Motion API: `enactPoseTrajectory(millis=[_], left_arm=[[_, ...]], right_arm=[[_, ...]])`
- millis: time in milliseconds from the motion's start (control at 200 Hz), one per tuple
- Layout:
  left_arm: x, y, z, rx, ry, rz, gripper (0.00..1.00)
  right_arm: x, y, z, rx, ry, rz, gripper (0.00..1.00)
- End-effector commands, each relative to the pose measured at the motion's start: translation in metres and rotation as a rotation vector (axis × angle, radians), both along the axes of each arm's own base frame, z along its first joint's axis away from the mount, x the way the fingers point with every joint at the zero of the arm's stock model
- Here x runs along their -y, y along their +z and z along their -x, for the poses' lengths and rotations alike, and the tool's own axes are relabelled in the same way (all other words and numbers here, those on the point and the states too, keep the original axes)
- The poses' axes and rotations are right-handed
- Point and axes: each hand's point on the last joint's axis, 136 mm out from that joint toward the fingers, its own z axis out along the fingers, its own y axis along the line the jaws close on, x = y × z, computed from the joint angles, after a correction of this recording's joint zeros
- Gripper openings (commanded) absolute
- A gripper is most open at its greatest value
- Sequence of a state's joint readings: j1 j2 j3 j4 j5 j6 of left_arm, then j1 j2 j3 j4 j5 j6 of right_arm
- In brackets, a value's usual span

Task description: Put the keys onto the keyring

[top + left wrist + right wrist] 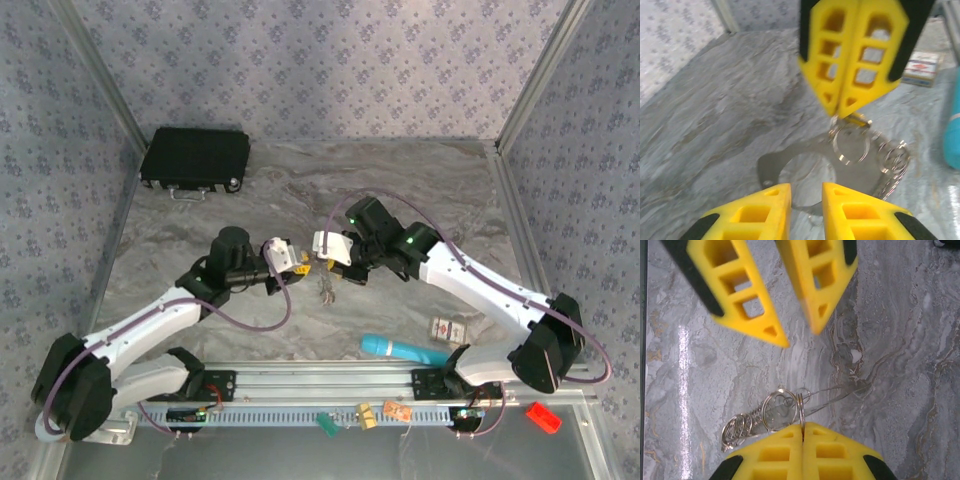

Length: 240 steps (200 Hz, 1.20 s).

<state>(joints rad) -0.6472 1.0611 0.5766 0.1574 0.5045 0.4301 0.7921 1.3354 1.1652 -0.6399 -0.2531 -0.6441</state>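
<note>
R gripper (803, 428): jaws closed, pinching keyring (781, 410), middle of table (420, 190). L gripper (806, 189): jaws slightly apart, holding nothing.

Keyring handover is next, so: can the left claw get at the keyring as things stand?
Probably yes: the left claw hangs open across from the keyring, nothing between; the right claw pinches one edge, leaving loops free.

No legible text; red print on the small box (922, 67) is blurred
</note>
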Motion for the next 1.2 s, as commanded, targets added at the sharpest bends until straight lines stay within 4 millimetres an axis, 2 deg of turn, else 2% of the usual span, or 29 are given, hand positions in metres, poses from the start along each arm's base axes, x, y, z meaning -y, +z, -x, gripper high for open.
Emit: enactPoseTrajectory(millis=[0,140,280,530,954,1194], left_arm=[[-0.006,-0.002,-0.017,0.002,0.110,-0.008,0.24],[0.009,-0.012,-0.015,-0.035,0.105,0.002,0.30],[0.021,-0.013,-0.015,-0.089,0.112,0.063,0.34],[0.024,-0.014,-0.007,-0.122,0.090,0.092,0.38],[0.025,-0.001,0.007,-0.117,0.032,0.137,0.48],[0.027,0.002,0.006,-0.116,0.037,0.152,0.50]], right_arm=[[-0.001,0.006,0.003,-0.005,0.001,-0.038,0.00],[-0.003,0.007,0.003,-0.010,0.002,-0.046,0.00],[-0.003,0.007,0.003,-0.011,0.000,-0.047,0.00],[-0.004,0.008,0.002,-0.011,0.001,-0.050,0.00],[-0.003,0.006,0.001,-0.011,-0.003,-0.044,0.00],[-0.003,0.008,0.001,-0.010,-0.004,-0.048,0.00]])
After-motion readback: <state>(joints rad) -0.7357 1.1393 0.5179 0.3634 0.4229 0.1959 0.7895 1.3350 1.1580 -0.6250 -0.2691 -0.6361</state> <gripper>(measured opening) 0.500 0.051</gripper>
